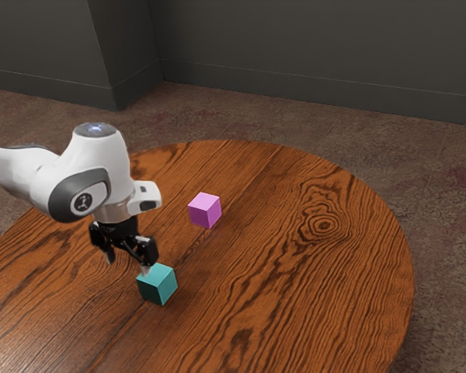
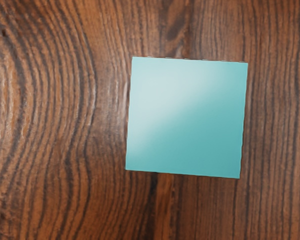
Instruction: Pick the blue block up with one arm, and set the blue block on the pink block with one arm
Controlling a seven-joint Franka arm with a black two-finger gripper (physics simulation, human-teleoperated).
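Observation:
The blue block [image 1: 157, 284], teal-blue in colour, rests on the round wooden table [image 1: 295, 256] toward its near side. My gripper [image 1: 130, 260] hovers just above it and slightly to the exterior view's left, open, with nothing between its fingers; one fingertip [image 1: 145, 268] is close to the block's top edge. Straight under my hand, the wrist view shows the block's square top face [image 2: 186, 117] lying flat on the wood. The pink block [image 1: 204, 210] stands apart, farther back and to the exterior view's right of the blue one.
The table's curved edge [image 1: 400, 311] runs along the exterior view's right. Brown floor and dark walls [image 1: 311, 47] lie beyond the table.

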